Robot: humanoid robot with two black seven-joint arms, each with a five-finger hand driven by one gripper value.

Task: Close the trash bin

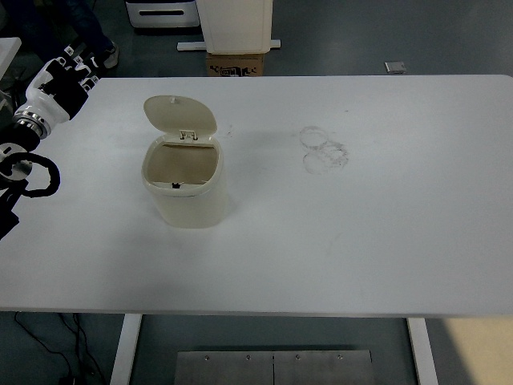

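The trash bin [184, 183] stands on the left half of the white table [337, 233], about midway between the near edge and the far edge. It is a small cream bin with round corners, and it stands straight up. Its top is open, so the brown inside shows. A little dark catch sits on the front rim. The lid [180, 116] is tipped up and back on a hinge at the far side of the bin, and its inside faces toward the camera. Nothing touches the bin or the lid. A bit farther back and to the right, well apart from the bin, faint gray ring marks [324, 150] show on the table top. At the left edge of the picture the left arm [20, 172] comes in, with a black cable loop by it. Farther back, the left hand [62, 83] is near the far left corner of the table, well away from the bin. Its fingers are spread out straight, a little apart, and they hold nothing. Past the far edge of the table, on the gray floor, a cardboard box [237, 64] sits under a tall white stand [236, 26]. At the top left, a person's shoe [110, 56] shows on the floor.
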